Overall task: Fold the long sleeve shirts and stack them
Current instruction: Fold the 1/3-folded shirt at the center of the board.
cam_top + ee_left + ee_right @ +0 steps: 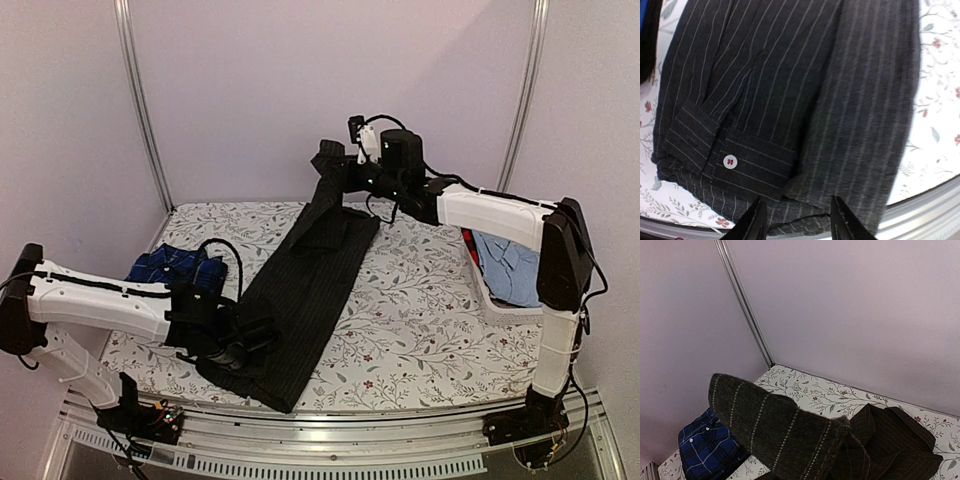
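Note:
The black pinstriped long sleeve shirt [300, 290] runs as a long band from the table's near edge up to the back. One sleeve hangs raised above the table from my right gripper [340, 165], which is shut on it. In the right wrist view the cloth [780, 435] drapes over the fingers and hides them. My left gripper [245, 345] is low over the shirt's near end. In the left wrist view it [797, 202] stands open above the hem, next to a buttoned cuff [730, 161]. The navy checked shirt [175, 265] lies folded at the left.
A white bin [495, 300] at the right edge holds light blue and red clothes. A metal rail [350, 425] runs along the table's near edge, just below the shirt's hem. Walls close off the back and both sides.

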You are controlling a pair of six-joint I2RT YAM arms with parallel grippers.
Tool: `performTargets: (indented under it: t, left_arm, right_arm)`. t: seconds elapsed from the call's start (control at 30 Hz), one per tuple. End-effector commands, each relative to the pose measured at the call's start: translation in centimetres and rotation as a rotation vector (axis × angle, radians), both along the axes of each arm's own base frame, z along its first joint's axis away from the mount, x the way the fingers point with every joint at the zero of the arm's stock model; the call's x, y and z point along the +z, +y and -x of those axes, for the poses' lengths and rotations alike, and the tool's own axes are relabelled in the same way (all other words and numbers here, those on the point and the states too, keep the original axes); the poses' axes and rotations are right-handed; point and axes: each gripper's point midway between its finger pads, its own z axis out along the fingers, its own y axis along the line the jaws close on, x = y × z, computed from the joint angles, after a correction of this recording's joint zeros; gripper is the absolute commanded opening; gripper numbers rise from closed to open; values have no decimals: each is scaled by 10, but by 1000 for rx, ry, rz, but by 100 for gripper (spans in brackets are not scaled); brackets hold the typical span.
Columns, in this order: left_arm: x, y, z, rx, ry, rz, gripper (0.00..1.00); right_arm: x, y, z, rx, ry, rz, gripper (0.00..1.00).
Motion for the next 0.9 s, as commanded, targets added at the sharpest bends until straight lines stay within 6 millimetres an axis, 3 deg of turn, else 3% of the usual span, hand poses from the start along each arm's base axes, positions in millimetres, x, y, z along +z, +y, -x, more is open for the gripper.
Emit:
performTargets:
  t: [0.0, 0.13, 0.23, 0.4, 0.53, 0.67, 0.77, 0.87]
  left_arm:
    - [44, -20, -26, -56, -89, 69, 44]
    - [55, -41, -57, -124, -97, 176, 42]
    - [51, -46, -82, -152, -89, 221, 41]
    - [30, -37, -134, -146, -70, 200, 38]
    - [2, -18, -161, -116, -17, 150, 35]
    - [-18, -3, -173, -110, 26, 91, 33]
    - [-35, 4, -173, -115, 65, 63, 31]
    - [-47, -4, -166, -143, 123, 90, 29]
  right_arm:
    - [-6, -29, 1, -133, 38, 39, 0]
    - [-62, -38, -3, -140, 175, 84, 0]
    - [-98, -43, -2, -117, 285, 76, 0]
    - [-157, -48, -8, -108, 434, 106, 0]
    - [-220, -57, -9, -106, 597, 153, 0]
    - [-258, -69, -10, -107, 714, 155, 0]
    - [-272, -78, -17, -101, 765, 152, 0]
    - [-280, -92, -29, -118, 800, 165, 0]
